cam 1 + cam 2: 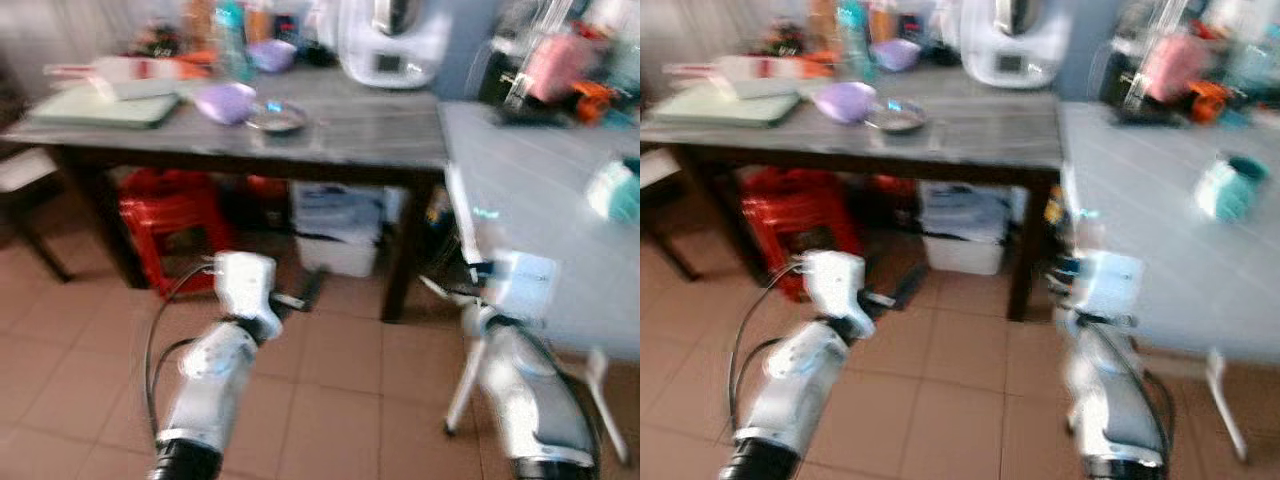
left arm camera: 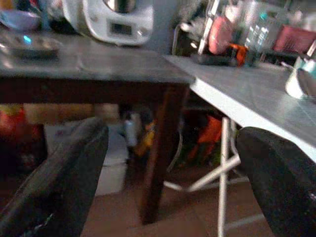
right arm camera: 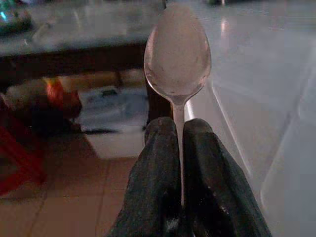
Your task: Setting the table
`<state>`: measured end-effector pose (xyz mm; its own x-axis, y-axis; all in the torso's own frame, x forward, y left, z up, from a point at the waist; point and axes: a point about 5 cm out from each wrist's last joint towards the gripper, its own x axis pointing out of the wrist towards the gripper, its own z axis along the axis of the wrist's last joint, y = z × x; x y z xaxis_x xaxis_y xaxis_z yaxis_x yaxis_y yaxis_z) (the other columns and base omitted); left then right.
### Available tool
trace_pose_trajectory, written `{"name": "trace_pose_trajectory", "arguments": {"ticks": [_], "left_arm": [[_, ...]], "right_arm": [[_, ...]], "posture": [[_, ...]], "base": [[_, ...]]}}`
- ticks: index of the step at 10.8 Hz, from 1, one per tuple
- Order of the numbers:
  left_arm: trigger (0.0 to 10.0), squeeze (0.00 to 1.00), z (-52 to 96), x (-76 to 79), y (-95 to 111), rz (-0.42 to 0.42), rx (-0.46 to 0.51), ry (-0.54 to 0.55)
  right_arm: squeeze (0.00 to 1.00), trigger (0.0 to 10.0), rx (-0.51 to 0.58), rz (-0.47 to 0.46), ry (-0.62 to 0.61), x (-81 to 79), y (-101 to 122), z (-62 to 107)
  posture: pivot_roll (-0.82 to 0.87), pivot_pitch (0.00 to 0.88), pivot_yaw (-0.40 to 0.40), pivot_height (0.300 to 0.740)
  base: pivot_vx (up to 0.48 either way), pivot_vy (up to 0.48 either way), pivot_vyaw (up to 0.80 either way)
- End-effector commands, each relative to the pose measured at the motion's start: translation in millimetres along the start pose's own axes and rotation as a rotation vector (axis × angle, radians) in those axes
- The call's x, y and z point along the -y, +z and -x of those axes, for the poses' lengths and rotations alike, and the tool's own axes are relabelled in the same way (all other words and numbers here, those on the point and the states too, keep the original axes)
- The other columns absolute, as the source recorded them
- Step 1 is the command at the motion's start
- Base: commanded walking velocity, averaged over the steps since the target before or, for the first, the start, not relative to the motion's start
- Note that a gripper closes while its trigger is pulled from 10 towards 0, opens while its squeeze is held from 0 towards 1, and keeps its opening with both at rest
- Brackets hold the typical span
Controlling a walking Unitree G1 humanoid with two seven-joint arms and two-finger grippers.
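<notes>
- The right hand (image 3: pixel 177 148) pinches a spoon (image 3: pixel 177 52) by its handle, bowl pointing out beside the pale worktop (image 1: pixel 530 190).
- The left hand (image 2: pixel 173 163) is spread wide above the tiled floor (image 1: pixel 330 400).
- A teal cup (image 1: pixel 1230 187) stands on the pale worktop; its contents cannot be made out.
- Farther off, a purple bowl (image 1: pixel 225 101) touches a small metal dish (image 1: pixel 277 118) on the dark worktop (image 1: pixel 370 135).

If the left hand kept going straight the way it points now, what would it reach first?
Probably the dark table's leg, which sits just left of centre between the open left hand fingers, with the white folding table's frame beside it. Depth is hard to judge in the blur.
</notes>
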<state>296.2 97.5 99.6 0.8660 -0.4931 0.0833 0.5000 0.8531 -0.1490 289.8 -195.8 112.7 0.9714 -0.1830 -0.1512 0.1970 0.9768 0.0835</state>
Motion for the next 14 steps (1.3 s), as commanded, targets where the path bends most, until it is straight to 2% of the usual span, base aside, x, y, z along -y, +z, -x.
{"name": "trace_pose_trajectory", "arguments": {"ticks": [1,3,11,14], "left_arm": [[10.0,0.0,4.8,-12.5,3.3,-0.026,-0.002,0.038],[10.0,0.0,4.7,-11.7,2.6,-0.024,-0.004,0.037],[10.0,0.0,2.0,-8.2,2.1,-0.02,-0.007,0.023],[10.0,0.0,1.6,-7.4,2.3,-0.021,-0.008,0.017]], "right_arm": [[0.0,10.0,0.02,-0.016,0.038,-14.0,4.8,-0.6],[0.0,10.0,0.02,-0.016,0.04,-13.2,4.6,0.0],[0.0,10.0,0.015,-0.017,0.028,-11.6,3.3,0.7],[0.0,10.0,0.013,-0.015,0.03,-12.4,2.7,1.1]], "posture": [[0.04,0.0,0.0,0.74],[0.03,0.0,0.002,0.74],[0.03,0.0,0.006,0.74],[0.02,0.0,0.01,0.74]], "base": [[0.334,0.0,0.43],[0.334,0.0,0.42],[0.323,0.0,0.0],[0.322,0.0,0.54]]}}
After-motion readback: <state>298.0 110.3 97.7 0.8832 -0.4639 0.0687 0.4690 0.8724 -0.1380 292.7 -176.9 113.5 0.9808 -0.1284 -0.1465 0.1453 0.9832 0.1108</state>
